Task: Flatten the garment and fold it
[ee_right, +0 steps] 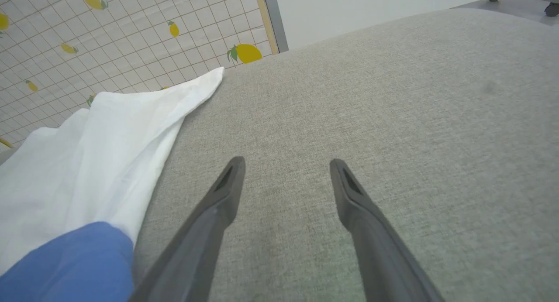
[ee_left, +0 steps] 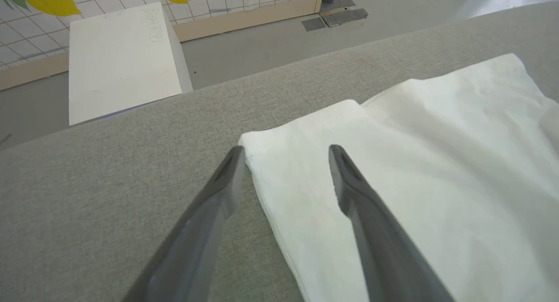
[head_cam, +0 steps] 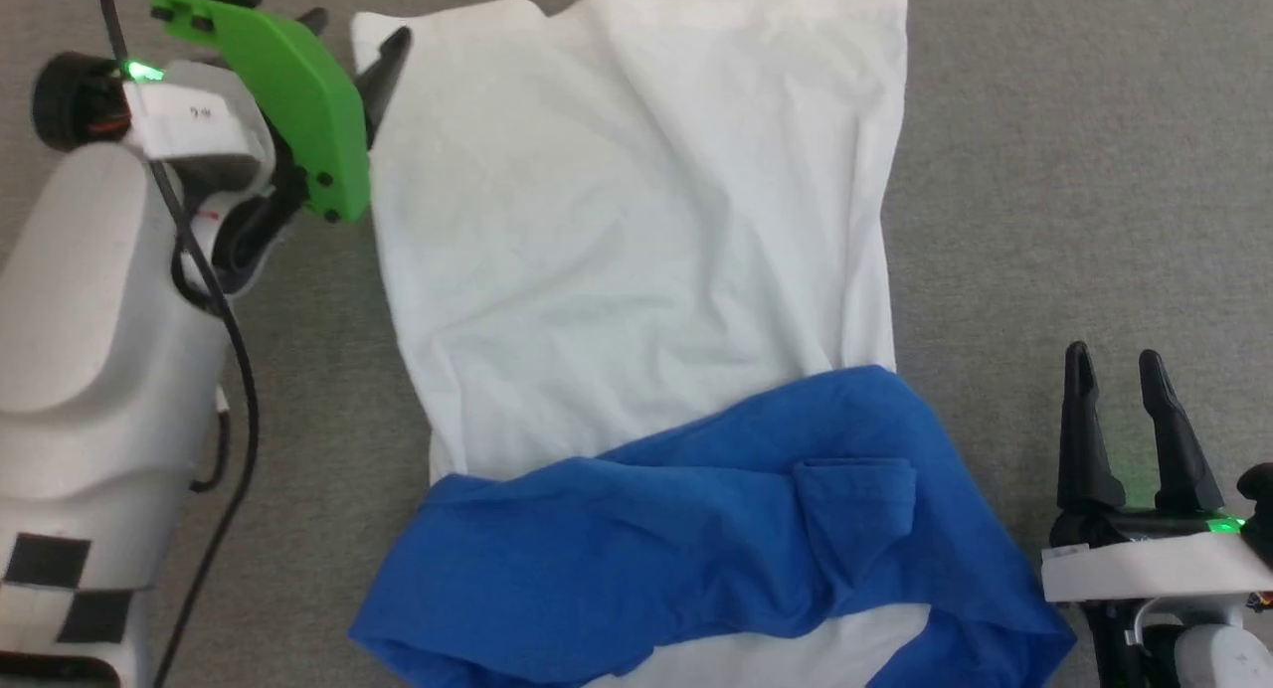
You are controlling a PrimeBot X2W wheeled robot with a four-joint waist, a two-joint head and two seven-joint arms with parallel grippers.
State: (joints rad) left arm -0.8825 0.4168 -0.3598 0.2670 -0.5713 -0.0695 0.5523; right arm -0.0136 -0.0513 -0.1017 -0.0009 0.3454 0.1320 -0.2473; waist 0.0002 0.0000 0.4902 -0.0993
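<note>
The garment lies on the grey table, its white body spread flat away from me. Its blue shoulder part is bunched and folded over the near end. My left gripper is open at the garment's far left corner. In the left wrist view that gripper has the white corner between its spread fingers, one finger beside the cloth edge and one over the cloth. My right gripper stands open over bare table just right of the blue part. The right wrist view shows it holding nothing, with the garment to its left.
The table's far edge runs just beyond the garment's corner, with floor behind it. A white board leans on a tiled wall with lemon prints. Bare grey table stretches right of the garment.
</note>
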